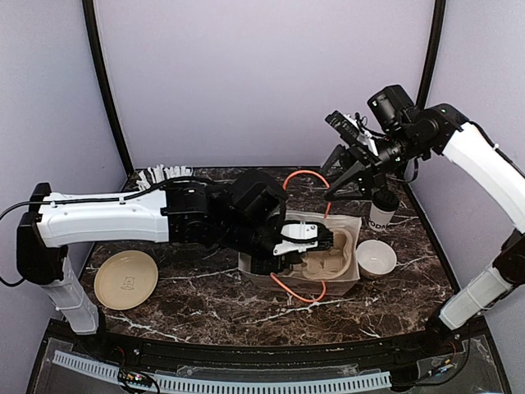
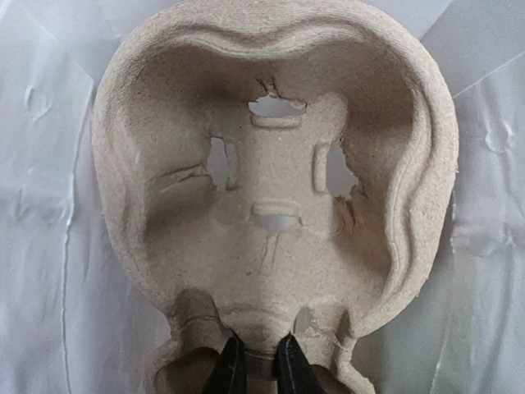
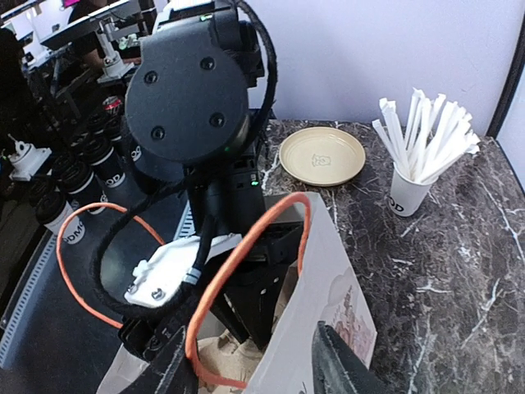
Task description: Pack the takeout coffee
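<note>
Left gripper (image 2: 261, 355): nearest the left wrist lens, bottom centre of that view; black jaws pinched on the narrow middle bridge of the pulp carrier
Right gripper (image 3: 254, 336): two dark fingers at the bottom edge of its wrist view, standing apart with nothing clamped; in the top view it hangs at centre right, just left of and above the coffee cup
Marble table (image 1: 205, 308): dark, veined; fills the lower half of the top view
Paper bag (image 1: 343, 286): white, open-mouthed, at the centre of the top view; the left arm reaches into it from the left
Pulp carrier (image 2: 275, 172): beige moulded tray filling the left wrist view, white bag walls on all sides; its one visible pocket is empty, the slots torn at the edges
Plate (image 1: 125, 279): tan, lower left of the top view, well apart from the bag
Bowl (image 1: 376, 244): white, low, just right of the bag
Straw cup (image 3: 408, 193): white, bristling with straws, upper right of the right wrist view
Coffee cup (image 1: 381, 215): white with black lettering; upright on the table behind the bowl, right of the bag, outside it
Black lid (image 1: 385, 197): appears seated on the cup
Done, by my reading: carrier inside the bag; cup lidded
Left: cup not yet gripped; it has to be lifted, seated in the carrier pocket, then released
</note>
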You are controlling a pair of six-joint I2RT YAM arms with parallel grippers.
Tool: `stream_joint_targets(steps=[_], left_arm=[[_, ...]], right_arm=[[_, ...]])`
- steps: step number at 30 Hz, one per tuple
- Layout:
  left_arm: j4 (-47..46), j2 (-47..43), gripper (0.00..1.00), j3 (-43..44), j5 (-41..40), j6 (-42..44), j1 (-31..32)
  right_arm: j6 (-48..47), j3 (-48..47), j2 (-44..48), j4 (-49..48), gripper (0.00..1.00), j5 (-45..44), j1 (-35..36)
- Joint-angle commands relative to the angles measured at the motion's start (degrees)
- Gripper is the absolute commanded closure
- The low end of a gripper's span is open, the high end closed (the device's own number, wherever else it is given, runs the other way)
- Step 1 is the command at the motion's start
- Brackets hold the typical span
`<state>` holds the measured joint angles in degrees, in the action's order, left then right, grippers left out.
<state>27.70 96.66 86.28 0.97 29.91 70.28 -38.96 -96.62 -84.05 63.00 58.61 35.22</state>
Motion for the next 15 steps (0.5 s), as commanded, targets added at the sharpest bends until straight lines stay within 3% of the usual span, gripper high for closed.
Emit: stream_joint_targets(steps=[1,4,7,9,12,15], left_arm=[[8.3,3.2,0.85,6.2,-3.5,-2.8,-0.3],[9.8,4.9,0.84,8.1,-3.6,-3.2,-0.3],[11.3,5.8,0.85,9.8,-4.1,-3.1,-0.3],[12.5,6.6,0.84,11.1,-4.5,-3.2,-0.3],[13.7,7.4,0.84,12.2,-4.8,-3.6,-0.3],[15.4,7.9,0.84,13.3,-5.3,-4.0,-0.3]], right_arm=[[-5.2,-5.0,-1.3,7.0,0.42,5.3,-5.2],[-11.7,-7.5,-3.0,14.8,0.33,7.2,-10.2],[-11.8,-5.8,-4.8,13.6,0.33,8.5,-16.0],[-5.3,-2.0,-6.0,5.2,0.37,7.5,-19.0],[12.5,7.1,-7.4,-15.9,0.44,-2.3,-20.4],[19.3,13.4,-11.0,-27.2,0.46,-11.6,-20.2]])
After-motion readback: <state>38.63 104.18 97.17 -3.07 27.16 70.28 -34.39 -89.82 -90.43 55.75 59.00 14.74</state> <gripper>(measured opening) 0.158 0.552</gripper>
